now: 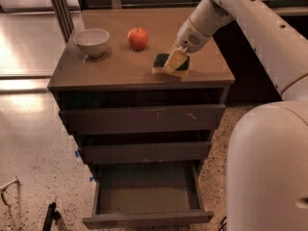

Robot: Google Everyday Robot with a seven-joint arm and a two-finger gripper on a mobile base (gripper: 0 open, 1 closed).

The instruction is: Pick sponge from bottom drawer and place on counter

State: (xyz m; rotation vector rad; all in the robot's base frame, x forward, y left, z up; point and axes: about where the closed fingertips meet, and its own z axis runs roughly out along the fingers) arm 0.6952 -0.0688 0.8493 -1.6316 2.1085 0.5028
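Pinching the sponge (160,62) between its pale fingers, the gripper (174,64) is sitting low over the front right part of the counter (115,69). The sponge's dark green face is showing on either side of the fingers, and whether its underside is touching the surface cannot be told. The white arm (219,11) is reaching in from the upper right, slanting down toward the sponge. A red apple (138,38) and a white bowl (91,41) are standing further back on the counter, well apart from the sponge. Below, the bottom drawer (147,219) is standing pulled out, while the two drawers above it are sitting pushed in.
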